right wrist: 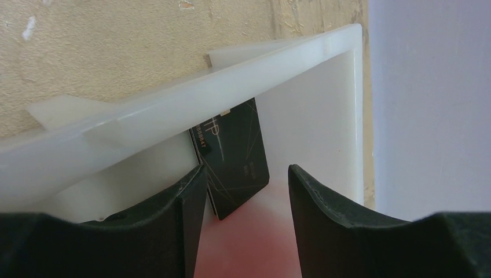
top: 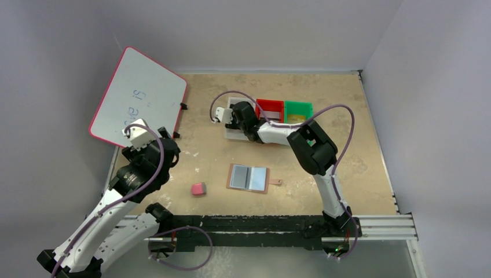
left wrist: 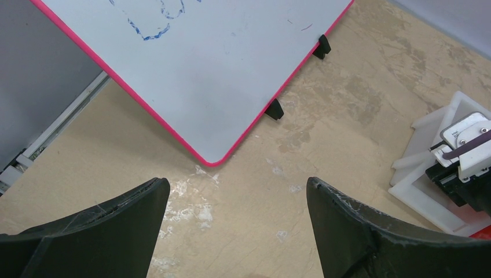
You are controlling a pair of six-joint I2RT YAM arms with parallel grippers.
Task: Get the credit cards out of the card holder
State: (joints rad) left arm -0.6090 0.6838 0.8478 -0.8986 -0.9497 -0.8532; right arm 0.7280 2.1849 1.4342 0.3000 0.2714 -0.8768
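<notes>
Tan leather card holder point(top: 249, 178) lies open on the beige worktop point(top: 347, 116). Right jaws, parted and empty, hover over a black plastic credit card point(right wrist: 237, 150) lying in a white plastic bin point(right wrist: 231, 87); left jaws gape empty. Release seems complete; next, lift clear.

The bin rim point(right wrist: 173, 110) hides (partly) the black card point(right wrist: 234, 159).

black-and-white arms point(top: 327, 191), purple cables point(left wrist: 460, 152), black gripper fingers point(right wrist: 347, 231)
</notes>
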